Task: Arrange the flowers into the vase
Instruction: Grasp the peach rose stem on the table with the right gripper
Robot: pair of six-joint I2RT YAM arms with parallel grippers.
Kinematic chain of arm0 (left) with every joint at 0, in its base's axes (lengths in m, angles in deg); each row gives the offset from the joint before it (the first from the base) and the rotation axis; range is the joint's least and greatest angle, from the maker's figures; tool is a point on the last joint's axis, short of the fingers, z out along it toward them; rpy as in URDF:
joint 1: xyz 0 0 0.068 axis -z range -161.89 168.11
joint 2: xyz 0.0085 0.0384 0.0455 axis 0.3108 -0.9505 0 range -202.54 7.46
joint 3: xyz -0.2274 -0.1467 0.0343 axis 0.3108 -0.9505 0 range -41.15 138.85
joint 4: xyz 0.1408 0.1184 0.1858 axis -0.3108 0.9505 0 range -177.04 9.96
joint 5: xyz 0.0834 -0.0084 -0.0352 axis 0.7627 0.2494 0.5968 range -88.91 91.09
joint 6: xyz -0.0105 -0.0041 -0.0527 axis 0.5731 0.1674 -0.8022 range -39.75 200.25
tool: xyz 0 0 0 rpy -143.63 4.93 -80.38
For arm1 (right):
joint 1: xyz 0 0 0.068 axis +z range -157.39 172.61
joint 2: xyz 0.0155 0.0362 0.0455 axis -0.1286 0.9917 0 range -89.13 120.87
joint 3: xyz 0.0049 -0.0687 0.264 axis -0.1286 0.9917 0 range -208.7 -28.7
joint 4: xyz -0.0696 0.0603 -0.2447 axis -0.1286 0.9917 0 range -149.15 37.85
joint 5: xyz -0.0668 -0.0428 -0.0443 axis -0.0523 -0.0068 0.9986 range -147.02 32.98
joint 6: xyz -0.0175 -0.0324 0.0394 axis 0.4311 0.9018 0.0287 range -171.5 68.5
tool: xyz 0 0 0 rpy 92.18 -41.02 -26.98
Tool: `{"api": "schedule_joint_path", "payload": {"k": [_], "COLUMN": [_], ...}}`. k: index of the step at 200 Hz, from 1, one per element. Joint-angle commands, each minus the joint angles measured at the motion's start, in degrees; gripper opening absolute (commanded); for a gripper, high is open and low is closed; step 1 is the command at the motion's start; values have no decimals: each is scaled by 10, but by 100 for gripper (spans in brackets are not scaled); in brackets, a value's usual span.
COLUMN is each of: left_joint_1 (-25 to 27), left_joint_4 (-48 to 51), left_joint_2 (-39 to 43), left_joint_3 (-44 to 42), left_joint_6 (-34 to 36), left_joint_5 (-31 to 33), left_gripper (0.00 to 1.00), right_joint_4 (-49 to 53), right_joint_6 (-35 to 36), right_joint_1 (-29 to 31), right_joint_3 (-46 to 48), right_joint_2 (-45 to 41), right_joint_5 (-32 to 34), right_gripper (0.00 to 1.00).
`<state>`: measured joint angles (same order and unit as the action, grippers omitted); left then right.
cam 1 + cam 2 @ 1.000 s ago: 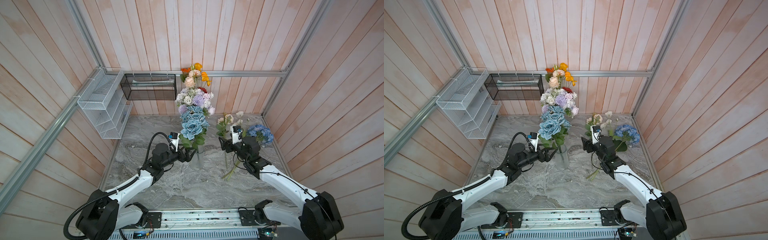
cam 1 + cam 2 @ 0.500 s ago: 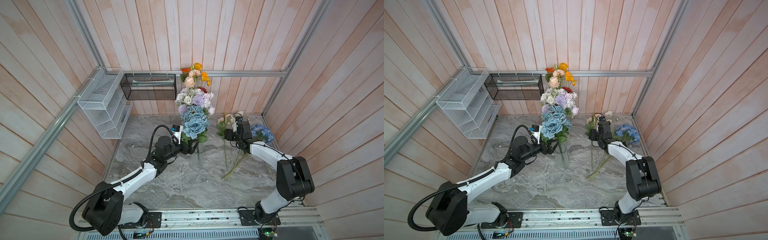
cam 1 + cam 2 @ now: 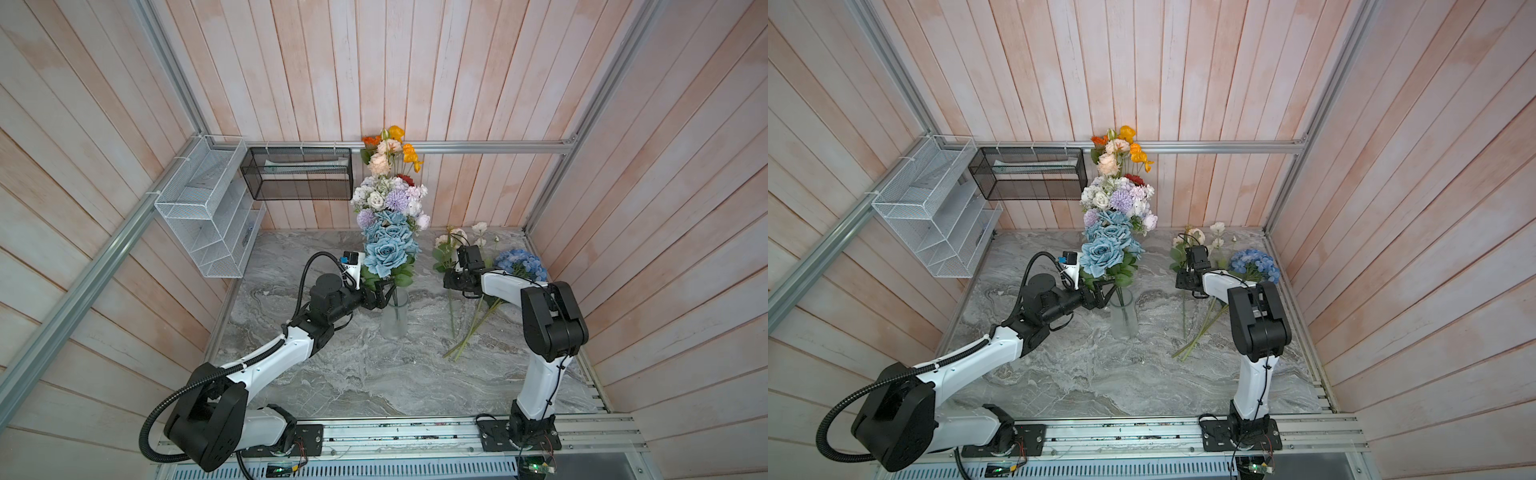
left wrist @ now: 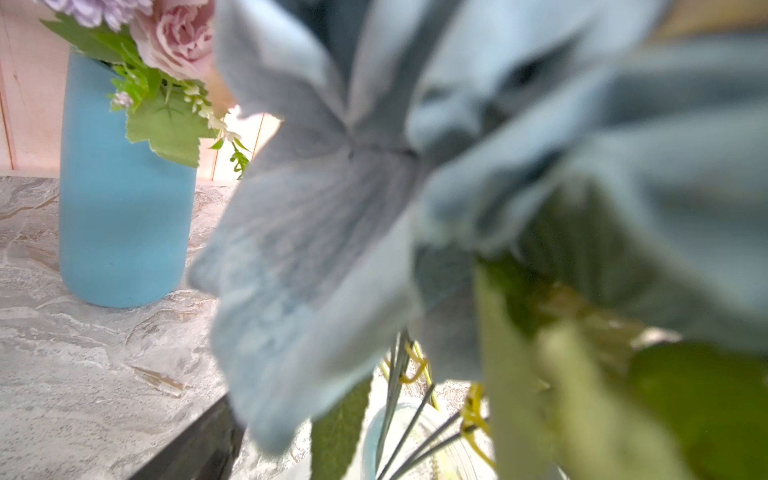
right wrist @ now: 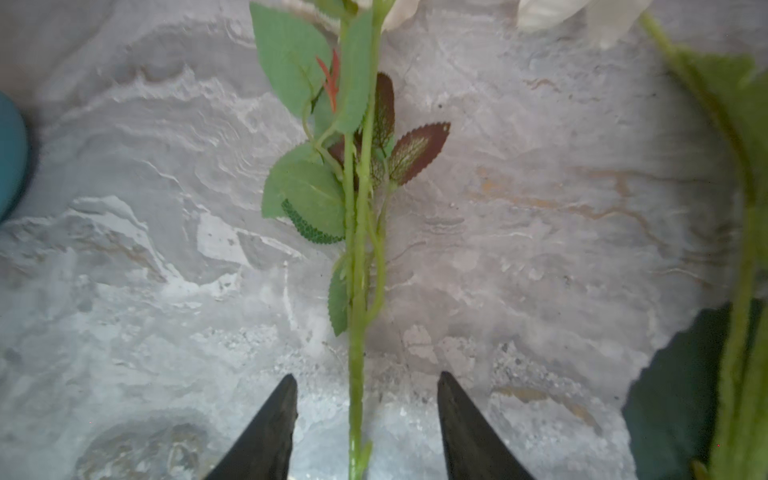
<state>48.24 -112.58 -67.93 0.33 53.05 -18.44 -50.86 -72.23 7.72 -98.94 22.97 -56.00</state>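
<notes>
Right wrist view: looks straight down at a grey marbled tabletop (image 5: 166, 270), veined white and rust, past the right gripper (image 5: 368, 376) with its two dark fingers (image 5: 274, 424) spread apart. Between those fingers, touching neither, a thin green flower stem (image 5: 357, 291) flat on the stone, running on beyond the fingertips through green and reddish leaves to cream petals. Out past one finger, well apart, a second stem with a large dark leaf (image 5: 673, 395). In both top views, the right gripper low over loose flowers (image 3: 457, 351) fanned on the marble, white heads (image 3: 479, 227) just beyond the fingers and a blue hydrangea (image 3: 519, 264) to the outer side, near the wall. At mid-table, the left gripper (image 3: 384, 293), fingers splayed wide on either side of the stems above the mouth of a clear glass vase (image 3: 393, 322). Directly above those fingers, pale blue roses (image 3: 386, 253) already standing in that vase, filling the left wrist view as a blur. Behind them, further from the fingers, a matte blue vase (image 4: 120, 208) of lavender and pink blooms, then orange and peach heads (image 3: 386, 147) against the back wall. All around, whitewashed pinkish wood planks (image 3: 457, 75) framed by aluminium rails (image 3: 478, 146); a white wire rack (image 3: 208, 216) and a black mesh basket (image 3: 299, 174) hung in the corner far from both sets of fingers; a metal mounting track (image 3: 395, 434) along the front edge.
</notes>
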Motion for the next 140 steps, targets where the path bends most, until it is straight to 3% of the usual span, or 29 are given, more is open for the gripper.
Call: {"api": "schedule_joint_path", "payload": {"k": [1, 87, 118, 140], "left_joint_1": [-2, -2, -2, -2], "left_joint_4": [-19, -27, -28, -30], "left_joint_2": [12, 26, 26, 25], "left_joint_3": [-11, -26, -28, -28], "left_joint_6": [2, 0, -3, -5], "left_joint_5": [9, 17, 18, 21], "left_gripper": [100, 100, 100, 100], "right_joint_4": [19, 7, -3, -13], "right_joint_6": [-8, -19, -15, -11], "right_joint_1": [-1, 0, 0, -1], "right_joint_3": [-17, -16, -5, 5], "right_joint_2": [12, 37, 28, 12], "right_joint_5": [3, -6, -9, -8], "right_gripper": [48, 20, 0, 0]}}
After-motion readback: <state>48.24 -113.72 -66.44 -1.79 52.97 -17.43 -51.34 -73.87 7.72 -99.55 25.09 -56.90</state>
